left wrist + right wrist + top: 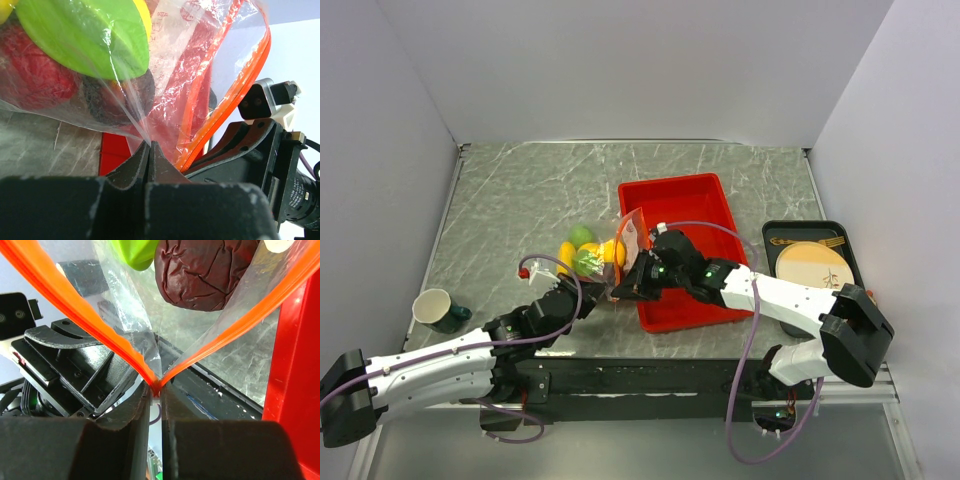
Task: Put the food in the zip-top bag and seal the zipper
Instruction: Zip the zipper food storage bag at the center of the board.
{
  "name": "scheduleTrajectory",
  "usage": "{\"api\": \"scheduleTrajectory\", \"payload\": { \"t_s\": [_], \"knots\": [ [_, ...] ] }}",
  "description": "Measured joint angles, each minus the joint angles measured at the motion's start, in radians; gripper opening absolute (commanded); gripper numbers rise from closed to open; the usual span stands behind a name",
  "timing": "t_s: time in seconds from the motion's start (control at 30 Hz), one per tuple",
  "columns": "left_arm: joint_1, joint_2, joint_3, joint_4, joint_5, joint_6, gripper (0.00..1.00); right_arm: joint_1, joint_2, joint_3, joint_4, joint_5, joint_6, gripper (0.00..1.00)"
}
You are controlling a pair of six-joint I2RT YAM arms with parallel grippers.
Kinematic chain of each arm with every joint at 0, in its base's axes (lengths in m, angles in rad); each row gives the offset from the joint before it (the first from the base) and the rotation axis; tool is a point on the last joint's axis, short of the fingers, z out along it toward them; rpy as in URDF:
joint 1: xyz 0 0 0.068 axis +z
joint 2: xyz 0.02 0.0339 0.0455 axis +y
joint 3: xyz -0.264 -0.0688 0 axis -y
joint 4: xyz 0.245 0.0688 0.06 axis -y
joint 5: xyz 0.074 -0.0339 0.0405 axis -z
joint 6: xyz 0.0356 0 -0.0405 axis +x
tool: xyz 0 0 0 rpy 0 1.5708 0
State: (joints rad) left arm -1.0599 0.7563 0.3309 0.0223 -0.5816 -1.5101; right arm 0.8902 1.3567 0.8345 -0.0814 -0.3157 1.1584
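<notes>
Grey, marble-patterned tabletop (pixel 520 200) with pale veining, seen from above. Three plain white walls enclose it: a back wall (pixel 640 60) along the far edge, and a left wall (pixel 370 150) and a right wall (pixel 900 110) closing in from the sides. A thin metal rail (pixel 442 225) edges the tabletop's left side, and a similar strip (pixel 630 143) runs along the far edge. At the near edge, a black mounting bar (pixel 620 375) lies above a silver-grey frame (pixel 640 445). Lighting is even and diffuse, with soft shadows.
</notes>
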Motion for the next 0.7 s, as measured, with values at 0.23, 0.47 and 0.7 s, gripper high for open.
{"api": "scheduleTrajectory", "payload": {
  "t_s": [0.23,0.47,0.7],
  "knots": [
    [0.000,-0.017,-0.008,0.011,0.018,-0.017,0.28,0.000,0.000,-0.010,0.018,0.008,0.005,0.06],
    [0.000,-0.035,-0.039,0.035,0.057,-0.040,0.38,0.000,-0.019,-0.034,0.033,0.029,0.019,0.05],
    [-0.002,-0.039,-0.068,0.048,0.080,-0.077,0.47,-0.001,-0.055,-0.042,0.051,0.060,0.028,0.05]
  ]
}}
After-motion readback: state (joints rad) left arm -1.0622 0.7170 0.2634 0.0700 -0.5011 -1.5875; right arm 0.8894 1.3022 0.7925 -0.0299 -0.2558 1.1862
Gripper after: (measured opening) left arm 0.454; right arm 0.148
